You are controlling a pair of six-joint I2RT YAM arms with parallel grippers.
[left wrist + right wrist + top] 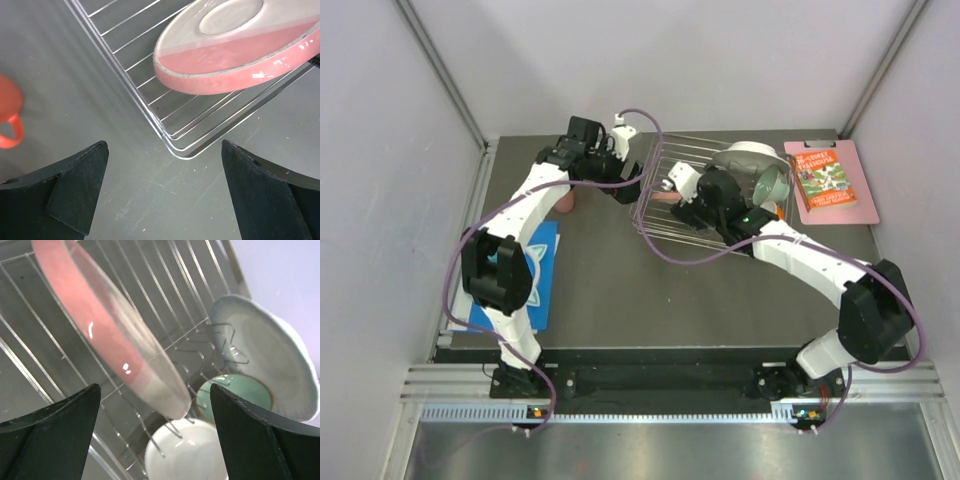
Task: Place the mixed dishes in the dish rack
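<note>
**A:** We're looking at the pink-and-cream plate (107, 335) sitting tilted on the dish rack (131, 90) bars. The right gripper (155, 390) is hanging spread wide around its edge, pinching nothing.

**B:** Yeah, we're worrying it slides flat or gets knocked onto the pale plate (265, 365) if those fingers close off-centre. The left gripper (162, 150) is gaping too, over the rack corner, with the orange cup (10, 120) waiting on the desk (60, 60).
</note>
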